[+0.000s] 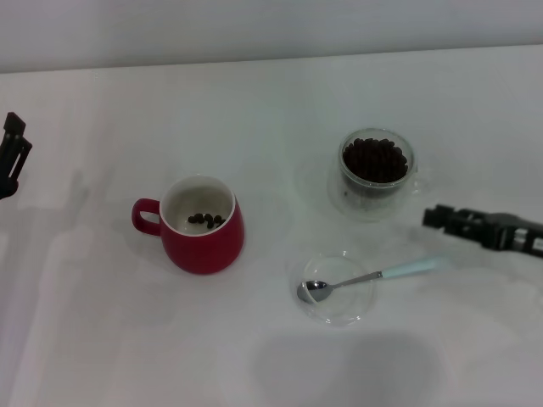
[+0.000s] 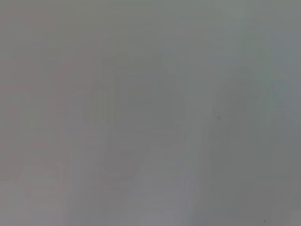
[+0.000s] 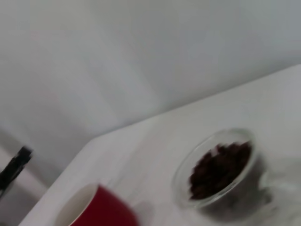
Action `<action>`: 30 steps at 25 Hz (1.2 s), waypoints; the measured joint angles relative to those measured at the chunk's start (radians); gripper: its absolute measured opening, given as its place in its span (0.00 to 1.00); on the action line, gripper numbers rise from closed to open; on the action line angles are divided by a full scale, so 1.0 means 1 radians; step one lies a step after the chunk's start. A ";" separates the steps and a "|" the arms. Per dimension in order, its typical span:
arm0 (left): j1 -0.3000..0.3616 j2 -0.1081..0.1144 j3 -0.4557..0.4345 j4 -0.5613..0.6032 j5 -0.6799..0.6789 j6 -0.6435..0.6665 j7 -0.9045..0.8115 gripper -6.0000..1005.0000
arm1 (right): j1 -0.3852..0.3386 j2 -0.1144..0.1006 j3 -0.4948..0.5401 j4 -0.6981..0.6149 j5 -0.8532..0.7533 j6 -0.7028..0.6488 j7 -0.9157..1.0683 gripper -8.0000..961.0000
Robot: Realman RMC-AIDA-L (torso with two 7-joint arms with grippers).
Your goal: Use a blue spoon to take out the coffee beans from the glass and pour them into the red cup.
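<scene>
My right gripper (image 1: 434, 217), grip state unclear and seemingly empty, hangs just beyond the handle end of the spoon (image 1: 373, 277), whose axis runs leftward into the dish (image 1: 335, 315); left gripper (image 1: 12, 144) parked far off.

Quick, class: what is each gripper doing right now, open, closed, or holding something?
Left gripper: parked at the table's left edge, holding nothing; fingers cannot be told.
Right gripper: near the spoon handle, holding nothing; fingers cannot be told.
</scene>
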 joint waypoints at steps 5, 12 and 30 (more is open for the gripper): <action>0.003 0.000 0.000 0.001 0.000 0.000 0.000 0.84 | -0.001 -0.002 0.001 0.074 0.147 0.013 -0.016 0.55; 0.013 0.000 0.000 0.002 0.000 0.000 0.002 0.84 | 0.011 0.048 0.005 0.079 0.564 0.065 -0.379 0.75; 0.098 -0.001 -0.012 -0.009 -0.024 0.026 0.007 0.84 | 0.057 0.104 0.111 -0.245 0.968 0.349 -1.249 0.91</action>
